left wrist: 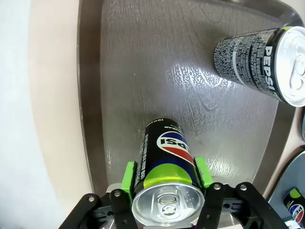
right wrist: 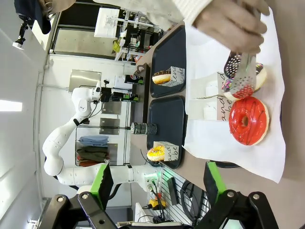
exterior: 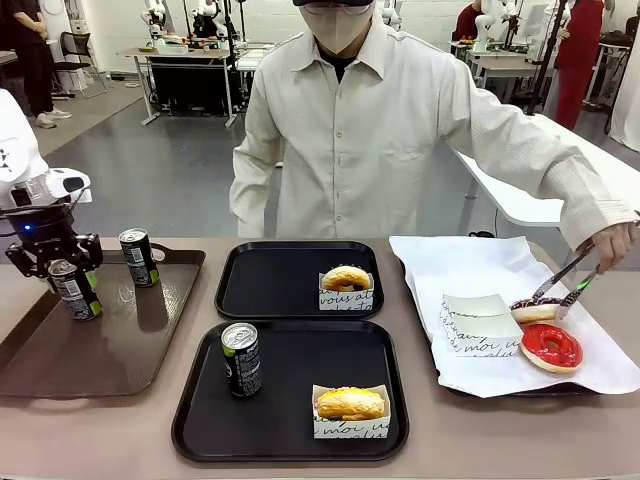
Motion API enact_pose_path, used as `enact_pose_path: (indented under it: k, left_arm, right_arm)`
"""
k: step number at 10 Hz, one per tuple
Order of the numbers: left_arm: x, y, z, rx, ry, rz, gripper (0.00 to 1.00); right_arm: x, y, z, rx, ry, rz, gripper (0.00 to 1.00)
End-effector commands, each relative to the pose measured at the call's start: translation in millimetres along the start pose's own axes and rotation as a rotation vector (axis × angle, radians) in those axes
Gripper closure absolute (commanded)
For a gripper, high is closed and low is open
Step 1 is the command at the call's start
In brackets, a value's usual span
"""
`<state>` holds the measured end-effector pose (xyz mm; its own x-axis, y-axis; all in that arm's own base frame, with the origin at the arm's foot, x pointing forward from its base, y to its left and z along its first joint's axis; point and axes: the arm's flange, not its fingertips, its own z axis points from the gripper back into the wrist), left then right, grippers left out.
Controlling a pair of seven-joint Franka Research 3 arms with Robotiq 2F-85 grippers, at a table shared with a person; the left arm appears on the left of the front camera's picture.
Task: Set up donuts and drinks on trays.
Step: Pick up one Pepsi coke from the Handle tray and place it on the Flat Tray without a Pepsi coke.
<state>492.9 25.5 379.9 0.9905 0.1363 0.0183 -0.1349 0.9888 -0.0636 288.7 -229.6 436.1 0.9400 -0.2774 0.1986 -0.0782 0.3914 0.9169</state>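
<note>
Status, left side: left pincer is down over the brown tray, green pads pressed on both sides of an upright can just under its silver top. The can's base sits on the brown tray.

- Second can: upright on the same tray, just right of the left pincer and a bit farther across the table, not touching it.
- Third can: well right of the left pincer, upright in the left part of the near black tray.
- Sleeved glazed donut: on that tray too, right of the third can.
- Far black tray: carries another sleeved donut at its right side.

Right pincer: fingers spread wide, nothing between them. Ahead of it lies white paper with a red-iced donut. Just beyond that, the person's hand holds tongs on a sprinkled donut, next to an empty sleeve.
</note>
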Motion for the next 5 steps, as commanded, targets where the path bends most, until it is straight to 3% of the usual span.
enact_pose_path:
  k: [1,3,5]
  left_arm:
    - [2,2,0,-0.031,-0.015,-0.022,1.0]
    - [-1,3,6,-0.027,-0.016,-0.029,0.97]
    - [-21,-15,51,0.036,-0.015,0.027,1.0]
  right_arm:
    - [2,1,1,0.022,-0.009,0.003,0.0]
    - [2,1,1,0.022,-0.009,0.003,0.0]
    - [2,1,1,0.022,-0.009,0.003,0.0]
